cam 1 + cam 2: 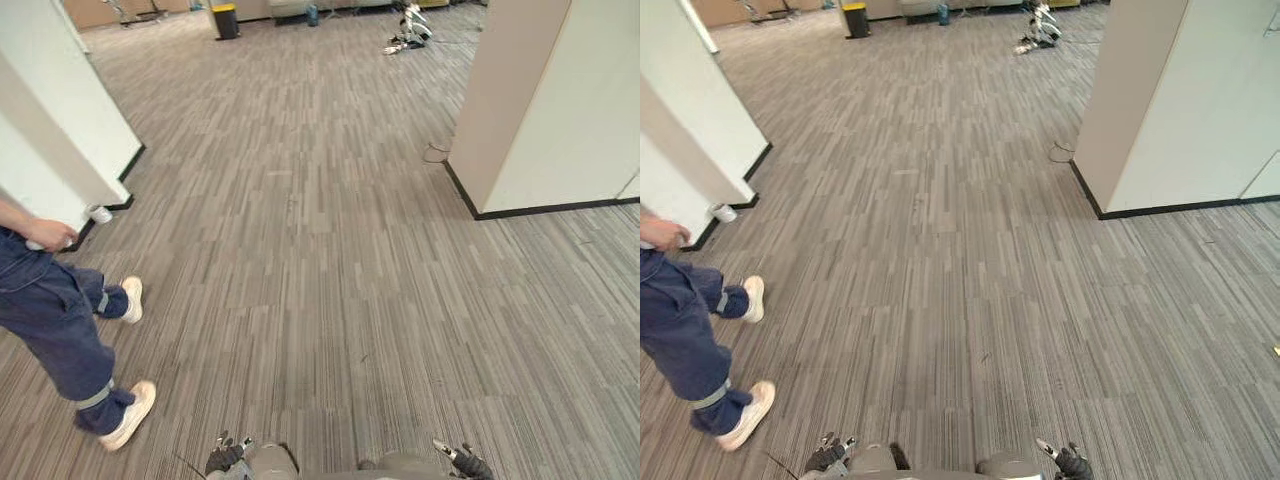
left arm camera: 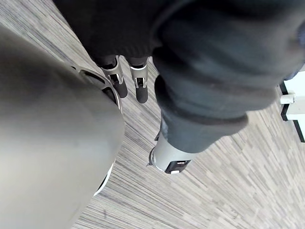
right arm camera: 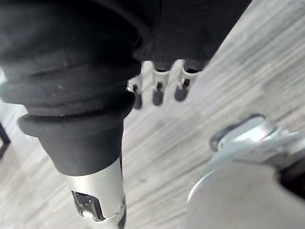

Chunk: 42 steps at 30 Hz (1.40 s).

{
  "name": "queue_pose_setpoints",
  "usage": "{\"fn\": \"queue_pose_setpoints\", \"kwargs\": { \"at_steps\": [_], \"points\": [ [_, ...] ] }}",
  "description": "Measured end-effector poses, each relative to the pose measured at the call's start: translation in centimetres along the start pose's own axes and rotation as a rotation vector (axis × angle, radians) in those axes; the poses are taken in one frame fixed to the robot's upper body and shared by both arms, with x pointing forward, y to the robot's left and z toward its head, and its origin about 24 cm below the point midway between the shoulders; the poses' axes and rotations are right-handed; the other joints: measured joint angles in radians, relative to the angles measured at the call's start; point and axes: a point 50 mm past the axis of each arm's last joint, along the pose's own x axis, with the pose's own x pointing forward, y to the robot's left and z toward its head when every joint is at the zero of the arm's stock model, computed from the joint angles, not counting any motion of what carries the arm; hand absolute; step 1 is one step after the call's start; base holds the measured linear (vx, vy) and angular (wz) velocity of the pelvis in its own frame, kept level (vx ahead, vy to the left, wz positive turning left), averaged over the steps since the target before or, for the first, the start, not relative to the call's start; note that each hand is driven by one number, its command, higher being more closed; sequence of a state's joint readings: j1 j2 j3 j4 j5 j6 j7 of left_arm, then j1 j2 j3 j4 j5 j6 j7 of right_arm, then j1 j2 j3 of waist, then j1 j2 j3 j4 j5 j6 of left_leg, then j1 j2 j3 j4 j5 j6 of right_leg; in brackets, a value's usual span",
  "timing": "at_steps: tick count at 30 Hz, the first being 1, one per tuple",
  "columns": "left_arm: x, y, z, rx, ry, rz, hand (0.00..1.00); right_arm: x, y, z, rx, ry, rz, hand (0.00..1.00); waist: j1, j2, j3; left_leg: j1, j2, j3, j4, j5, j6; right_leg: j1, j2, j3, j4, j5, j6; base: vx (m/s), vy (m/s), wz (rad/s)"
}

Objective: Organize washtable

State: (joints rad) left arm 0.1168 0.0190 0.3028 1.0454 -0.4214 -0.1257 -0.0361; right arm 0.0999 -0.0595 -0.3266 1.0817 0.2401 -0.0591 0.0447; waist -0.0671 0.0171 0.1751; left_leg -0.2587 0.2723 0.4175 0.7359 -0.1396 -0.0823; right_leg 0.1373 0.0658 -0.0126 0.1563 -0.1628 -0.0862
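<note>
Left eye view: striped grey carpet floor (image 1: pixel 320 260), laid in narrow, fine-grained planks of mixed light and dark grey.
Left robot hand: low at the near edge of the floor (image 1: pixel 224 458), hanging at my side with nothing in it.
Left fingers: silver, dark-tipped (image 2: pixel 141 85), straight and slack; the rounded silver thumb (image 2: pixel 170 155) stands apart from them, so this robot hand is released.
Right robot hand: also at the near edge of the floor (image 1: pixel 467 463), hanging free above the carpet.
Right fingers: short silver stubs with dark tips (image 3: pixel 158 90) in a loose row, with the thumb (image 3: pixel 97 195) apart from them; released and empty.
Washtable: I cannot tell where it is.
Left wall: smooth white panel (image 1: pixel 70 120) with a black strip along its foot.
Small cylinder: white and round (image 1: pixel 100 213), on the floor against the foot of the left wall.
Right wall: flat pale corner block (image 1: pixel 540 100) with black skirting.
Person: at the left edge of the floor, in blue denim trousers (image 1: pixel 50 320) and white shoes (image 1: pixel 130 412), one hand (image 1: pixel 50 235) at the hip.
Bin: black and boxy with a yellow top (image 1: pixel 226 20), at the far edge of the floor.
Far object: white and dark (image 1: pixel 410 30), lying on the carpet; I cannot tell what it is.
</note>
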Motion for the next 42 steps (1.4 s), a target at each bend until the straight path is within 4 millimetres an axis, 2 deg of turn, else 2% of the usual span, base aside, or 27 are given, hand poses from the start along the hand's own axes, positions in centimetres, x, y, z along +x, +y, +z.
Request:
{"fn": "queue_pose_setpoints", "kwargs": {
  "at_steps": [3,4,5,6,7,8,9,10,11,12,14,15,17,18,21,23,25,26,27,28,30,34,36,38,40,41,42],
  "points": [
    [0.1,-0.7,-0.1,0.045,0.008,-0.028,0.0,0.1,-0.3,0.3,-0.075,0.001,0.003,0.0,0.009,0.021,0.001,-0.049,-0.1,-0.087,-0.536,0.068,-0.097,0.116,0.009,0.039,-0.09,-0.027,0.019,0.64,0.038,-0.46],
    [0.1,-0.9,-0.1,0.05,0.009,-0.034,0.0,0.0,-0.7,0.1,-0.081,0.011,-0.008,0.0,0.018,0.03,0.001,-0.062,-0.108,-0.104,-0.584,0.066,-0.091,0.156,0.015,0.051,-0.11,-0.042,0.035,0.68,0.169,-0.65],
    [0.0,-0.8,-0.3,0.047,0.011,-0.027,0.0,-0.1,-1.3,-0.5,-0.1,0.033,-0.024,0.0,0.029,0.035,-0.004,-0.067,-0.115,-0.117,-0.6,0.068,-0.078,0.21,0.015,0.064,-0.096,-0.074,0.062,0.73,0.249,-0.91],
    [-0.1,-0.4,-0.7,0.037,0.021,-0.009,0.0,-0.4,-1.8,-1.1,-0.118,0.049,-0.033,0.0,0.037,0.037,-0.023,-0.056,-0.114,-0.131,-0.579,0.125,0.001,0.222,0.013,0.091,-0.004,-0.123,0.062,0.91,0.32,-0.99],
    [-0.2,-0.3,-0.7,0.033,0.017,-0.003,0.0,-0.4,-1.5,-1.3,-0.126,0.053,-0.025,0.0,0.039,0.022,-0.03,-0.047,-0.125,-0.123,-0.547,0.182,0.029,0.2,-0.002,0.101,0.094,-0.159,0.065,0.81,0.287,-1.09],
    [-0.2,0.3,-0.5,0.049,0.016,0.011,0.0,-0.4,-1.1,-1.6,-0.139,0.064,-0.011,0.0,0.037,-0.018,-0.052,-0.01,-0.158,-0.102,-0.517,0.228,0.085,0.108,-0.053,0.099,0.365,-0.184,0.083,0.78,0.272,-0.94],
    [0.0,1.1,0.4,0.082,-0.003,0.024,0.0,-0.5,-0.2,-2.5,-0.128,0.09,0.01,0.0,0.022,-0.084,-0.063,0.038,-0.209,-0.072,-0.492,0.205,0.131,0.006,-0.118,0.092,0.639,-0.106,0.146,0.61,0.209,-0.61],
    [0.1,1.4,0.9,0.122,-0.009,0.024,0.0,-0.7,0.1,-3.2,-0.121,0.11,0.018,0.0,0.012,-0.115,-0.061,0.066,-0.24,-0.069,-0.484,0.175,0.137,-0.023,-0.148,0.086,0.729,-0.02,0.163,0.91,0.278,0.2],
    [0.3,1.2,1.1,0.21,0.007,0.004,0.0,-1.0,0.0,-4.3,-0.07,0.136,0.002,0.0,-0.012,-0.112,-0.051,0.147,-0.283,-0.109,-0.5,0.117,0.157,-0.053,-0.175,0.06,0.84,0.236,0.221,0.77,0.207,0.45],
    [0.4,0.9,1.1,0.235,0.017,-0.003,0.0,-1.0,-0.2,-4.2,-0.073,0.136,-0.005,0.0,-0.016,-0.109,-0.046,0.182,-0.285,-0.109,-0.51,0.096,0.156,-0.081,-0.175,0.062,0.891,0.203,0.216,0.87,0.231,0.35],
    [0.4,0.4,0.5,0.296,0.048,-0.024,0.0,-0.8,-0.4,-3.3,-0.079,0.099,-0.009,0.0,-0.027,-0.078,-0.035,0.284,-0.281,-0.123,-0.565,0.048,0.147,-0.194,-0.181,0.008,0.978,0.042,0.146,0.62,0.153,0.0],
    [0.5,-0.4,0.4,0.358,0.062,-0.061,0.0,-0.8,-0.5,-2.9,-0.064,0.076,-0.013,0.0,-0.034,-0.057,-0.022,0.37,-0.276,-0.129,-0.62,0.024,0.145,-0.294,-0.173,-0.039,0.936,-0.052,0.127,0.6,0.11,0.08],
    [0.8,-1.8,0.6,0.399,0.064,-0.105,0.0,-0.8,-0.8,-2.4,-0.043,0.053,-0.021,0.0,-0.049,-0.04,-0.011,0.437,-0.271,-0.142,-0.653,-0.006,0.136,-0.385,-0.163,-0.072,0.79,-0.101,0.119,0.65,0.045,0.24],
    [0.9,-3.2,0.8,0.417,0.052,-0.143,0.0,-0.8,-1.0,-2.3,-0.022,0.05,-0.027,0.0,-0.071,-0.028,-0.005,0.478,-0.268,-0.153,-0.671,-0.029,0.126,-0.434,-0.154,-0.083,0.59,-0.094,0.117,0.71,-0.039,0.58],
    [1.1,-5.3,1.2,0.415,0.028,-0.189,0.0,-0.9,-1.3,-2.7,0.023,0.065,-0.041,0.0,-0.095,-0.018,-0.005,0.556,-0.267,-0.181,-0.678,-0.121,0.064,-0.505,-0.152,-0.072,0.055,0.073,0.113,0.69,-0.11,0.49],
    [0.8,-4.9,0.2,0.369,0.048,-0.17,0.0,-1.0,-1.6,-3.0,0.045,0.072,-0.057,0.0,-0.11,-0.02,-0.022,0.591,-0.24,-0.195,-0.607,-0.162,0.019,-0.551,-0.146,-0.068,0.142,0.13,0.081,0.87,-0.218,0.46],
    [0.3,-3.7,-1.0,0.26,0.065,-0.117,0.0,-1.1,-1.9,-2.9,0.074,0.056,-0.082,0.0,-0.11,-0.005,-0.026,0.449,-0.156,-0.196,-0.163,-0.109,-0.023,-0.511,-0.136,-0.082,0.237,0.205,0.055,0.96,-0.397,0.31],
    [0.3,-3.6,-1.0,0.193,0.057,-0.097,0.0,-1.2,-2.6,-2.5,0.067,0.041,-0.099,0.0,-0.096,0.034,-0.017,0.342,-0.06,-0.199,0.104,0.071,0.005,-0.463,-0.096,-0.09,0.256,0.148,0.034,0.68,-0.298,-0.05],
    [0.2,-3.4,-1.1,0.175,0.058,-0.086,0.0,-1.1,-2.8,-1.8,0.06,0.022,-0.104,0.0,-0.08,0.05,-0.013,0.298,-0.015,-0.193,0.215,0.156,0.007,-0.433,-0.065,-0.086,0.255,0.118,0.017,0.81,-0.261,-0.6],
    [0.3,-2.6,-0.7,0.149,0.047,-0.059,0.0,-0.6,-2.1,-0.5,0.057,-0.018,-0.084,0.0,-0.059,0.057,-0.004,0.22,0.06,-0.173,0.427,0.165,0.03,-0.336,-0.024,-0.066,0.243,0.067,-0.015,0.63,-0.178,-0.7],
    [0.4,-1.9,-0.1,0.159,0.027,-0.045,0.0,-0.3,-1.0,0.0,0.051,-0.026,-0.055,0.0,-0.037,0.034,0.003,0.175,0.077,-0.131,0.503,0.13,0.078,-0.22,-0.015,-0.028,0.192,0.034,-0.02,0.79,-0.234,-0.68],
    [0.4,-1.5,0.8,0.106,-0.015,-0.036,0.0,0.4,0.9,1.7,-0.013,-0.053,0.006,0.0,-0.021,0.018,-0.002,-0.006,0.036,-0.037,0.224,0.038,0.019,-0.005,-0.016,0.031,0.026,-0.006,0.005,0.74,-0.144,-0.4],
    [0.5,-1.6,1.0,0.136,-0.017,-0.048,0.0,0.5,1.3,2.2,-0.044,-0.06,0.02,0.0,-0.009,0.005,-0.001,-0.035,-0.085,-0.034,-0.31,0.062,-0.032,0.084,-0.035,0.044,-0.048,-0.026,0.037,0.73,-0.007,-0.25],
    [0.4,-2.2,0.8,0.16,-0.015,-0.07,0.0,0.6,0.9,2.4,-0.066,-0.063,0.007,0.0,0.004,0.032,0.0,-0.055,-0.117,-0.036,-0.61,0.093,-0.072,0.146,-0.018,0.07,-0.089,-0.03,0.044,0.72,0.093,-0.43],
    [0.3,-2.1,0.4,0.176,-0.01,-0.064,0.0,0.4,0.5,1.8,-0.073,-0.05,-0.002,0.0,0.013,0.046,-0.008,-0.083,-0.113,-0.03,-0.634,0.086,-0.054,0.216,-0.011,0.086,-0.082,-0.067,0.102,0.75,0.228,-0.63],
    [0.1,-1.7,-0.1,0.17,0.003,-0.05,0.0,0.1,-0.1,0.7,-0.071,-0.025,-0.014,0.0,0.026,0.049,-0.039,-0.081,-0.118,-0.051,-0.616,0.173,0.039,0.236,-0.022,0.118,-0.026,-0.097,0.099,0.82,0.312,-0.65],
    [0.0,-1.4,-0.3,0.176,0.008,-0.045,0.0,0.0,-0.3,0.1,-0.077,-0.008,-0.019,0.0,0.029,0.022,-0.062,-0.073,-0.15,-0.046,-0.588,0.244,0.106,0.205,-0.052,0.124,0.082,-0.123,0.123,0.84,0.329,-0.67]
  ]
}}
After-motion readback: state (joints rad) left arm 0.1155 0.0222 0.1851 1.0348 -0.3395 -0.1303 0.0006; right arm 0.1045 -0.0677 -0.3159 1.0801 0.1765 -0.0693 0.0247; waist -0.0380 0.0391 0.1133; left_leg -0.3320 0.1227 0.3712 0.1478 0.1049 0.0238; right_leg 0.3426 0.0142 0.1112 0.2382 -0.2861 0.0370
